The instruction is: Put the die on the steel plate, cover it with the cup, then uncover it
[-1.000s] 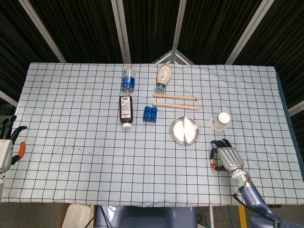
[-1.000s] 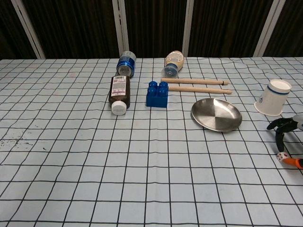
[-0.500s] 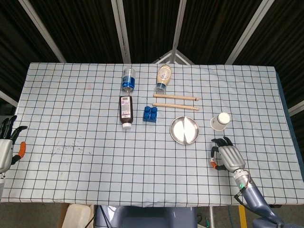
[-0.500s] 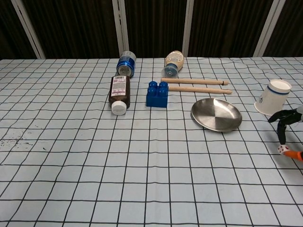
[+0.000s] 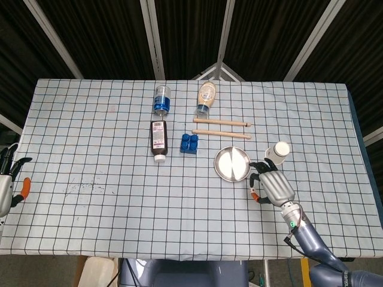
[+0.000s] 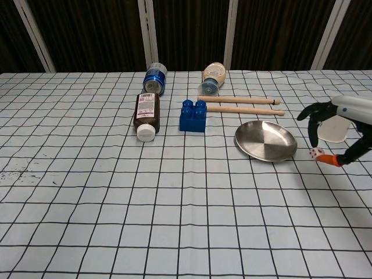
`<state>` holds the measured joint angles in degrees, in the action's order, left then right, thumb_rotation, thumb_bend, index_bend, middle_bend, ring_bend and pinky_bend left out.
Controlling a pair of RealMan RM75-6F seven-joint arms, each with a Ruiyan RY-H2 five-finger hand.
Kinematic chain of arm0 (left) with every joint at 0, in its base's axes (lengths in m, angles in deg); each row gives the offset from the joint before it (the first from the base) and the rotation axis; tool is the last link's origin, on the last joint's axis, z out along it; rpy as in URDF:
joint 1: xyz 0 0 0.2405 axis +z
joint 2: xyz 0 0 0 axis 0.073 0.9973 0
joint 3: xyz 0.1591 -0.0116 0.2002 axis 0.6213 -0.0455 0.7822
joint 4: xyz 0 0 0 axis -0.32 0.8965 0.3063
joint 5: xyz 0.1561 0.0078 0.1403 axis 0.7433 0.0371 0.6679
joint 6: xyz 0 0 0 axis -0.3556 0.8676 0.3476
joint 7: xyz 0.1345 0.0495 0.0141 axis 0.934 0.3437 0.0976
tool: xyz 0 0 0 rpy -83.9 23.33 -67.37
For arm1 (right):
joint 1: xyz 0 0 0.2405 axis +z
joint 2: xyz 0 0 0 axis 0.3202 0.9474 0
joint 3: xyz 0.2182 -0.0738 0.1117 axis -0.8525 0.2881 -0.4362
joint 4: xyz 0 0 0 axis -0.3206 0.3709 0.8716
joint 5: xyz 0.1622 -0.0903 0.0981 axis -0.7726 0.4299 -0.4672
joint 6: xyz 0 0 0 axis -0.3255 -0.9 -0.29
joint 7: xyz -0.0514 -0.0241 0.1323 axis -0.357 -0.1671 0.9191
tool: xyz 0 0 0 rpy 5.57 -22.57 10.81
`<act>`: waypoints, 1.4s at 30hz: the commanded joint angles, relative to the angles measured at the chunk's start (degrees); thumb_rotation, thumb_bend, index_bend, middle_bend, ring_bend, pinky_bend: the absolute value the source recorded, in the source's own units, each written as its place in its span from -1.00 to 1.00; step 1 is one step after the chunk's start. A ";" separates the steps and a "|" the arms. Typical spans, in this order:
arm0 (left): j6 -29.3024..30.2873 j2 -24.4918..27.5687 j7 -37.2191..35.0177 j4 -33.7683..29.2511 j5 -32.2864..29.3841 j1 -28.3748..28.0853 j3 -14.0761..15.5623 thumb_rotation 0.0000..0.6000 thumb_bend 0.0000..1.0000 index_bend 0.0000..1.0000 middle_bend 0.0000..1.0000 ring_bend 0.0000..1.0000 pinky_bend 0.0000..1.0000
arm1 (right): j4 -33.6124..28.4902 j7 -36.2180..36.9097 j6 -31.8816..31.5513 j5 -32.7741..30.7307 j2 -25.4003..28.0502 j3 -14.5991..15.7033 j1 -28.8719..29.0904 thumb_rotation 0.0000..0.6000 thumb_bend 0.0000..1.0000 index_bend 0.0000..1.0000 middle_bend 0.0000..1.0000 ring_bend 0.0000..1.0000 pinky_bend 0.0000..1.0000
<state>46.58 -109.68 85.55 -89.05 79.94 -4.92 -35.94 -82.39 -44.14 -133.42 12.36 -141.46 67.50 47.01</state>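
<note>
Robot viewpoint over a table [image 5: 90, 137] covered in a pale blue cloth with a black grid. Near the right side, the right hand [image 6: 340, 125] hangs above the cloth with a small white die with dark pips [image 6: 315, 153] pinched between its dark fingers [image 6: 311, 114] and orange-tipped thumb. Over the last second this hand has lifted the die off the cloth near the right edge and carried it leftward, so the die now hovers just beside the right rim of the round shiny steel plate [image 6: 265, 141], not yet over it. That suggests the first step is nearly done: a short further move left and a release should drop the die on the plate. The white paper cup [image 5: 277, 152] stands mouth down just beyond the hand, partly hidden by it in the chest view. The left hand [image 5: 7, 185] rests at the far left table edge, fingers apart, apparently holding nothing, though it is half cut off. Further back lie a drink can, two bottles, a blue toy brick and two wooden sticks
</note>
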 commanded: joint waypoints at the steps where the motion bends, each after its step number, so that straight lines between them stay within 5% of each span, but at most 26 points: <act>1: -0.09 -0.01 0.02 0.08 -0.05 -0.05 -0.03 1.00 0.39 -0.52 -1.00 -1.00 -0.69 | 1.65 -1.49 2.67 -2.47 -1.10 -1.92 2.62 1.00 -0.14 0.23 -0.62 -0.70 -1.00; 17: 0.04 -0.27 0.61 0.42 -0.94 0.02 -0.55 1.00 0.39 -0.51 -1.00 -1.00 -0.69 | 13.81 -0.44 12.38 -8.33 -7.77 -5.68 11.70 1.00 -0.14 0.24 -0.62 -0.69 -1.00; 42: -0.09 -0.05 0.83 0.65 -3.13 0.50 -1.51 1.00 0.39 -0.51 -1.00 -1.00 -0.69 | 35.90 6.36 21.37 -9.75 -18.48 -6.48 19.64 1.00 -0.14 0.24 -0.62 -0.69 -1.00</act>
<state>46.51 -109.71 86.36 -88.42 76.84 -4.42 -37.43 -46.60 -37.90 -112.15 2.48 -159.85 60.96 66.55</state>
